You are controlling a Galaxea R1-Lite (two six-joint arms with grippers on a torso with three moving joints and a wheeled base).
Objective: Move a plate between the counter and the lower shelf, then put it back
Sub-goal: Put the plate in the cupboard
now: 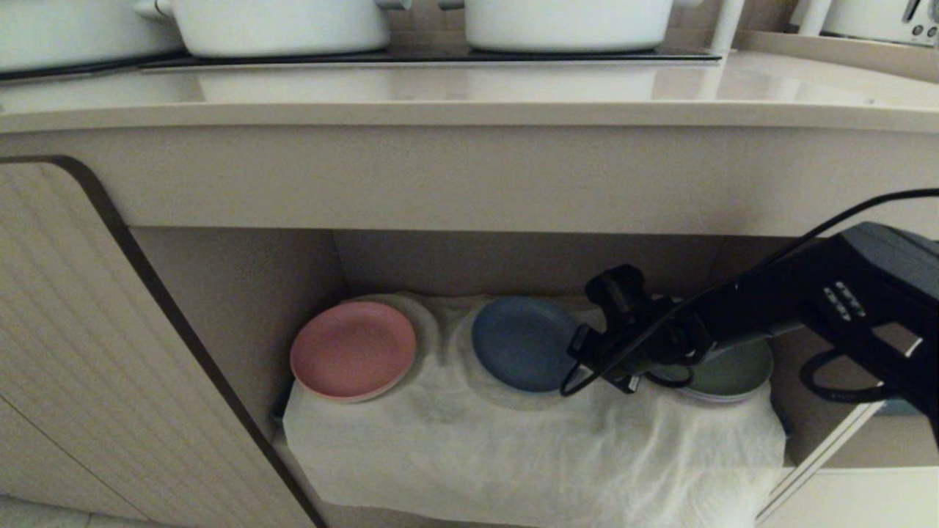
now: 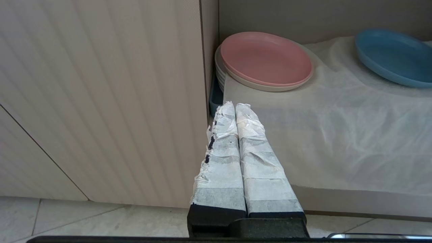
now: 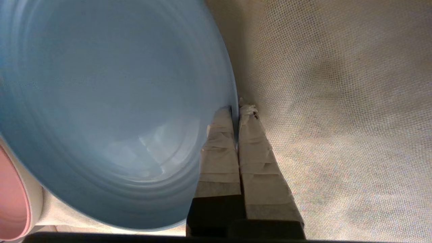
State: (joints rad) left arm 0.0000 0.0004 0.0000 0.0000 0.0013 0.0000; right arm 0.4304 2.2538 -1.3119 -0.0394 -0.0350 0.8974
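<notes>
Two cloth-wrapped fingers of the right gripper (image 3: pixel 236 109) pinch the round matte blue plate's (image 3: pixel 101 101) thin rim.

No text, label, brand, number or sign can be read in any of the three views. The plates, the white cloth, the pots, the cabinet door and the black arm housing carry no legible marking.
</notes>
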